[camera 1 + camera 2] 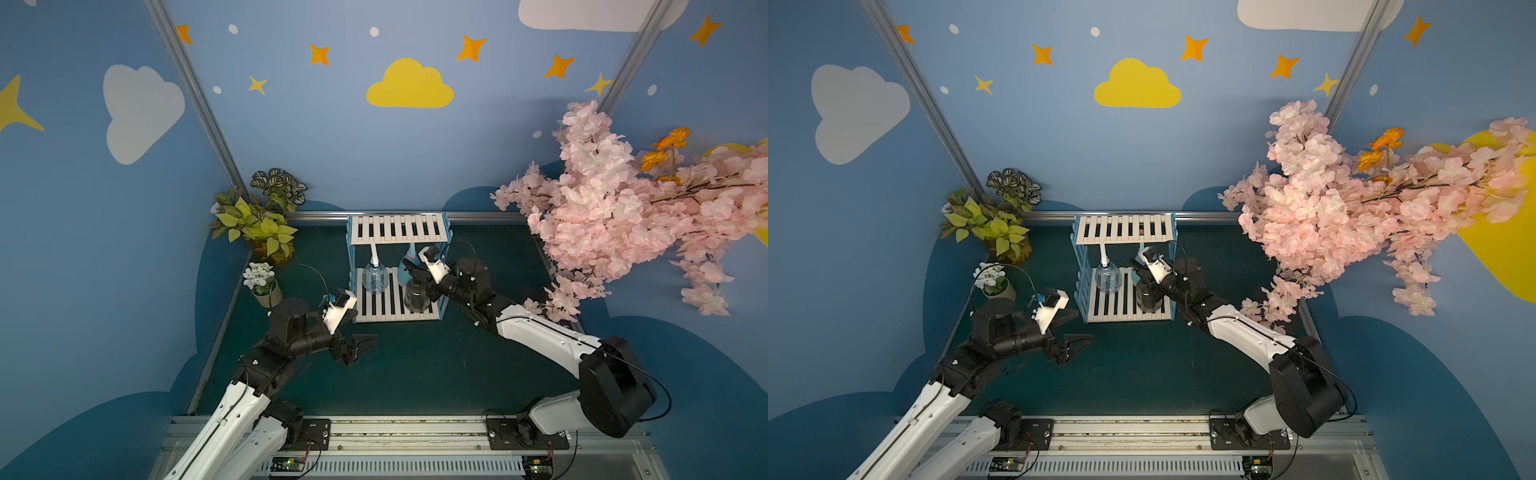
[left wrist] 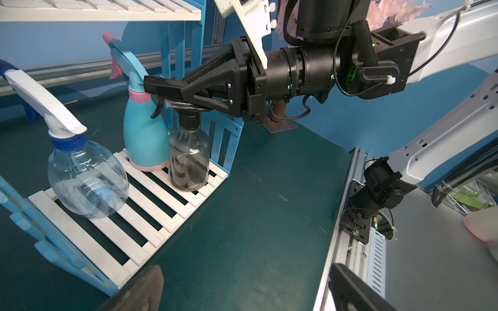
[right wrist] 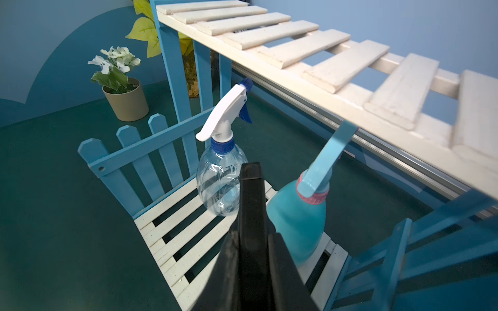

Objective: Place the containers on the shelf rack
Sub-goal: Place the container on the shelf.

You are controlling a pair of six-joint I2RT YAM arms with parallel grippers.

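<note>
Grips the dark smoky bottle point(image 2: 188, 161) by its black trigger top with the right end effector point(image 2: 194, 100), pinched shut on it. Takes it from up high like that so the round belly can go down flat on the slats. Looks set down on the low shelf of the shelf rack point(image 2: 151, 207), upright, at the front corner by the right side frame. Sits just beside the teal bottle point(image 2: 144, 134); touching or not, cannot tell. Shares the low shelf with the clear bottle point(image 2: 86, 177) too, a bit apart, toward the left side. Hangs the left end effector point(image 1: 360, 347) wide open and holding nothing, low over the green surface point(image 2: 256, 215) in front of the rack, out of the way. Probably needs only a gentle letting go next. Could bump the teal one with a crooked pull back.
</note>
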